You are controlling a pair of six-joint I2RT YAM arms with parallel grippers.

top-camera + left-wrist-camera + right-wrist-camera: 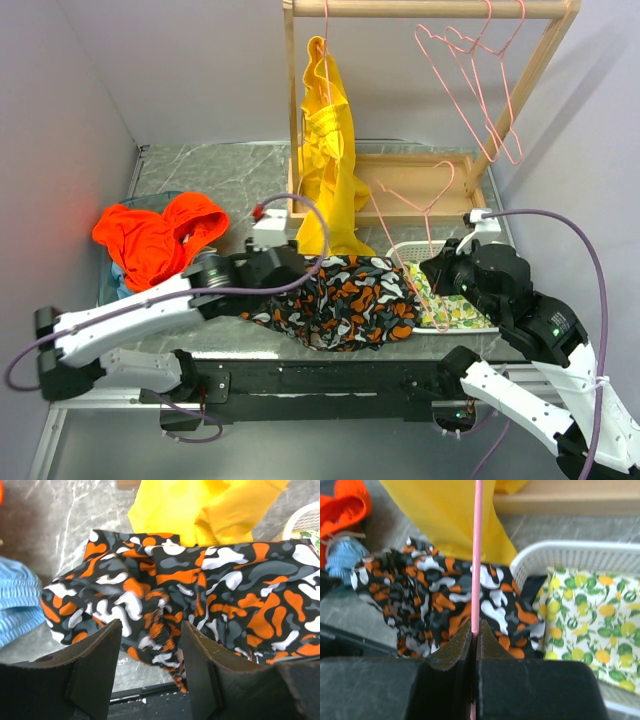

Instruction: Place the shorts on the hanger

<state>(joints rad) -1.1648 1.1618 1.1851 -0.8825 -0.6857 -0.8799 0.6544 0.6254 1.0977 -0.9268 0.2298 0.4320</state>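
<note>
The camouflage-print shorts [350, 300] lie bunched at the table's front edge; they also show in the left wrist view [210, 585] and the right wrist view [430, 595]. My left gripper [150, 650] is open, its fingers [95, 665] above the shorts with nothing between them; in the top view it [300, 275] sits at the shorts' left edge. My right gripper [474, 632] is shut on the thin wire of the pink hanger [477, 555]. In the top view it [435, 268] holds the hanger [415, 205] upright just right of the shorts.
A wooden rack [530, 75] stands at the back with a yellow garment [328, 150] and spare pink hangers [480, 70] on its rail. An orange-red garment [155, 235] lies at the left over a blue basket. A white basket [405, 250] with lemon-print cloth [455, 305] sits right of the shorts.
</note>
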